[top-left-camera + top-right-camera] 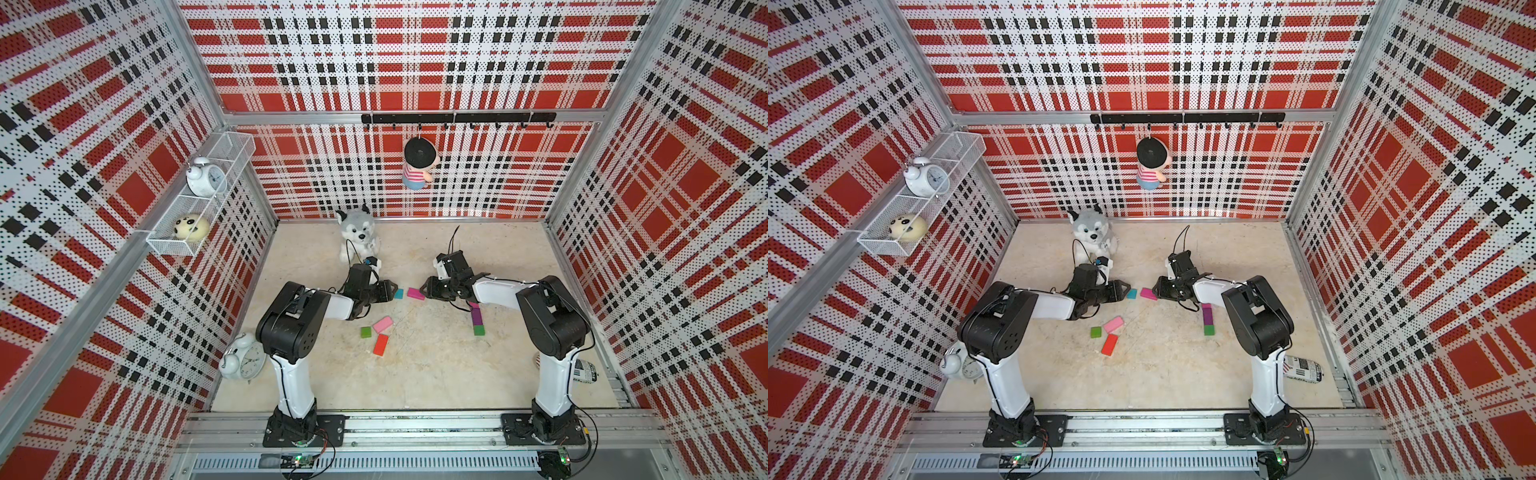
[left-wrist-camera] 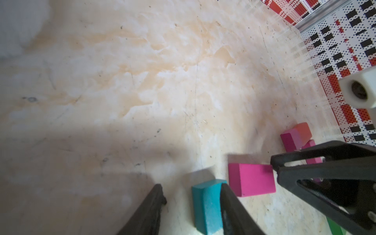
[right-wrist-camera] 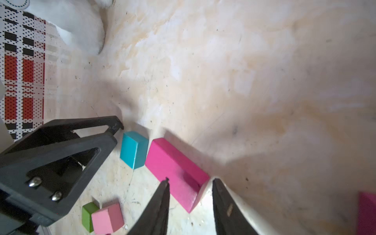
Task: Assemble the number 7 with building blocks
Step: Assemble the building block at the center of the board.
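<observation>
**Left gripper** point(image 2: 191, 188): jaws apart, straddling the teal square block point(image 2: 205, 205). One finger lies against the block's side, and bare table point(image 1: 436, 374) shows between the block and the other finger. The block sits flat on the table, not lifted.

**Right gripper** point(image 3: 190, 180): fingers a little apart, set over one end of the magenta rectangle point(image 3: 173, 162), which lies flat. Whether they press on it cannot be told.

**Top row:** the teal square block and the magenta rectangle lie just beside each other, between the two grippers in both top views.

**Column:** a purple rectangle point(image 1: 476, 316) and a green square point(image 1: 479, 330) lie end to end, touching. They sit partly under the right arm, to the right of the row and nearer the arm bases.

**Loose blocks:** a pink rectangle point(image 1: 382, 324) has a second green square point(image 1: 365, 332) just beside it and a red-orange rectangle point(image 1: 380, 344) near it. This group is well apart from the column.

**Other:** a plush husky point(image 1: 356, 232) sits at the back wall. An alarm clock point(image 1: 243, 361) stands by the left arm.
</observation>
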